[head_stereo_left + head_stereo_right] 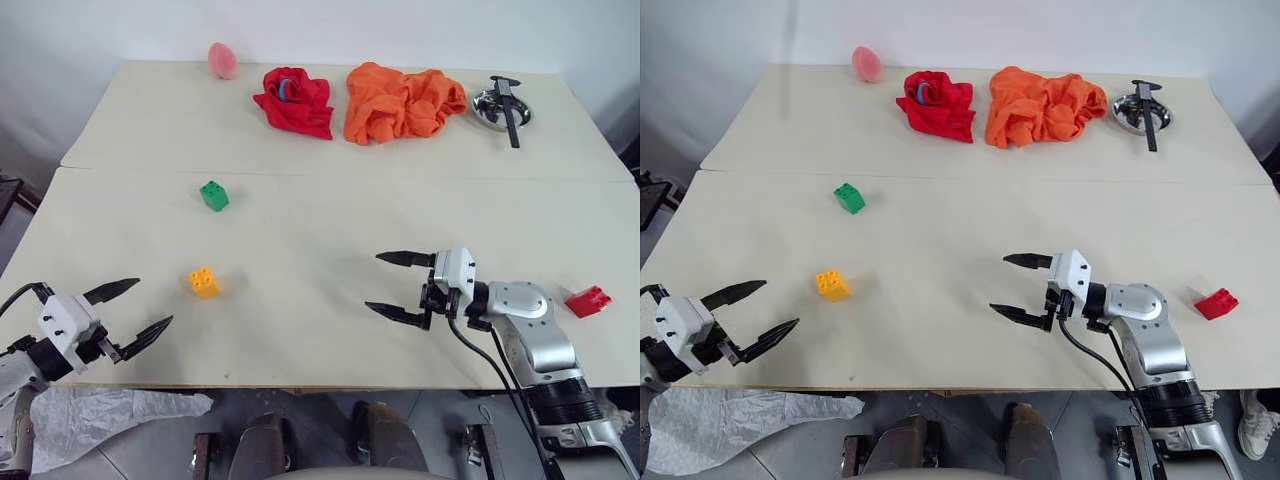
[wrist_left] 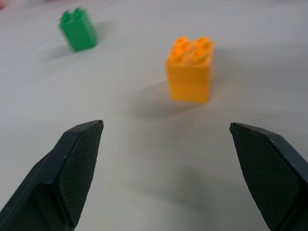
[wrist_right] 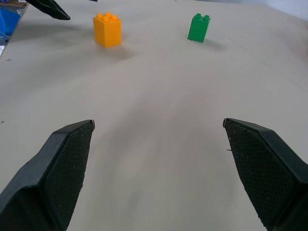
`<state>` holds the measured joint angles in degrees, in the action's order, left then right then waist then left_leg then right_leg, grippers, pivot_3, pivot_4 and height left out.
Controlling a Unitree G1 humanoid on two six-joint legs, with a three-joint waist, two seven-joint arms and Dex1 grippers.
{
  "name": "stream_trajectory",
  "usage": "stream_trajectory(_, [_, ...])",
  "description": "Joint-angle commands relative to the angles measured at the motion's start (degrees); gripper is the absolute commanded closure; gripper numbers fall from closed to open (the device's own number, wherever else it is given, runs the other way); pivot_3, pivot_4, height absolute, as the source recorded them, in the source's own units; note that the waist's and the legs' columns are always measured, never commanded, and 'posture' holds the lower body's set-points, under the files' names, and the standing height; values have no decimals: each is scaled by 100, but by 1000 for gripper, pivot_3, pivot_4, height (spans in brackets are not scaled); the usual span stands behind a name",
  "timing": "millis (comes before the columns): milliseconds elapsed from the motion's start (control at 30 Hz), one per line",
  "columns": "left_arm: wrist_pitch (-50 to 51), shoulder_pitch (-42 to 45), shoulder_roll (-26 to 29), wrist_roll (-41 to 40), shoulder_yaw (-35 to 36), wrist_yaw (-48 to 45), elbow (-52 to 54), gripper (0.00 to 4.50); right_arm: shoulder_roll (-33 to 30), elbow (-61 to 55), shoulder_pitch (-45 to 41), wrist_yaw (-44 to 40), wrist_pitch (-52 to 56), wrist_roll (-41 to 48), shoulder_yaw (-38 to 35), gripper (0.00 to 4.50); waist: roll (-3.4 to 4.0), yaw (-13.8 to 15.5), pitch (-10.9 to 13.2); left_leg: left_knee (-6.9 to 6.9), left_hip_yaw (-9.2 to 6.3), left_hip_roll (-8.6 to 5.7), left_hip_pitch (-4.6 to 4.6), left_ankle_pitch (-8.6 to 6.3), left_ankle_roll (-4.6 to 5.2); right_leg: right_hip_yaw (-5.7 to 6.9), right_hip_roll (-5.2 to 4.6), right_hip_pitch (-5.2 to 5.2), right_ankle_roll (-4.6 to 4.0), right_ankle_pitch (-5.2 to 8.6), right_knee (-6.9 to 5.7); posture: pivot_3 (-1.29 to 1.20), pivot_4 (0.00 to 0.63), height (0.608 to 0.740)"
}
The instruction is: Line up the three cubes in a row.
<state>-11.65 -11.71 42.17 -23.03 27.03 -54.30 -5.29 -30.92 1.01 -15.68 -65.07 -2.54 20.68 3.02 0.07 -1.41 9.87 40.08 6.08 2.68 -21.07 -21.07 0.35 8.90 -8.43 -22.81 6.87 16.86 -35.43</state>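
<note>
Both grippers wide open and empty: left gripper [image 1: 132, 312] at the near edge facing the yellow cube [image 1: 204, 282], right gripper [image 1: 402, 285] mid-table, red cube [image 1: 588, 301] behind it at the right edge. Farther back sits the green cube [image 1: 214, 195]. All three scattered, nothing lined up yet, the whole row left to build

Silver-grey right arm [image 1: 530, 330] with ribbed black cuff, black cable, white wrist blocks; tapered black fingers [image 3: 62, 168], cross-hatched pads.

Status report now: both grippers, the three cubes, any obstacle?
Left gripper open, empty; right gripper open, empty. Green cube, yellow cube, red cube scattered, not in row. Nothing between them.
</note>
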Motion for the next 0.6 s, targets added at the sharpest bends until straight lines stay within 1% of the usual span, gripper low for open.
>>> stream_trajectory(33, [189,53,48,-289,163,-35,229,22,-77,-295,32,78,-37,122,-218,0,0,2,0,0,0,0,0,0,0,0,0,0,0,0,0,0,150,740])
stream_trajectory(67, [629,66,89,-539,165,18,484,22,-156,-404,132,118,25,190,-343,0,0,1,0,0,0,0,-1,0,0,0,0,0,0,0,0,0,150,740])
stream_trajectory(100, [852,100,113,-787,153,-35,775,22,-234,-524,251,225,93,275,-557,0,0,15,1,0,0,0,0,0,0,0,0,0,0,0,0,0,150,740])
stream_trajectory(167, [1695,165,379,-1255,-58,-223,1359,22,-370,-831,534,587,413,626,-1179,0,-2,66,1,0,-12,0,-4,0,0,0,-3,0,0,0,0,0,150,740])
stream_trajectory(200, [2304,197,499,-1754,-156,-315,1655,22,-422,-1000,686,781,589,816,-1493,0,-2,119,2,0,-22,0,-5,-1,1,-1,-3,0,0,0,0,0,150,740])
stream_trajectory(233, [2486,319,464,-1818,-263,-202,1843,22,-496,-1231,882,926,847,1057,-1780,0,0,154,2,2,-31,-4,-5,-1,1,-2,-5,0,0,0,0,0,150,740])
stream_trajectory(300, [2484,766,159,-1654,-754,167,2326,22,-578,-1594,1408,1455,1001,1110,-2643,0,33,224,2,1,-54,-5,-2,-3,6,-11,-11,2,1,-1,0,0,150,740])
stream_trajectory(400, [2498,1110,-15,-1336,-1274,242,2672,22,-571,-1748,1874,1978,1002,1058,-3486,0,31,266,1,1,-49,-18,-1,-6,8,-15,-6,4,2,-1,2,0,150,740])
stream_trajectory(467, [2620,1641,-190,-1104,-1963,202,2724,22,-458,-1547,2420,2378,945,949,-4335,0,32,276,1,0,-26,-14,2,-6,5,-18,2,4,2,-1,3,0,150,740])
stream_trajectory(533, [2664,2043,-263,-883,-2434,64,2619,22,-345,-1427,2892,2650,939,872,-4845,0,32,298,1,0,1,-13,0,-3,1,-16,8,5,2,-1,5,0,150,740])
stream_trajectory(600, [2656,2459,-261,-497,-2964,-184,2345,22,-210,-1091,3339,2819,676,711,-5312,0,33,295,0,-2,10,-12,4,-2,1,-23,10,4,3,-1,8,0,150,740])
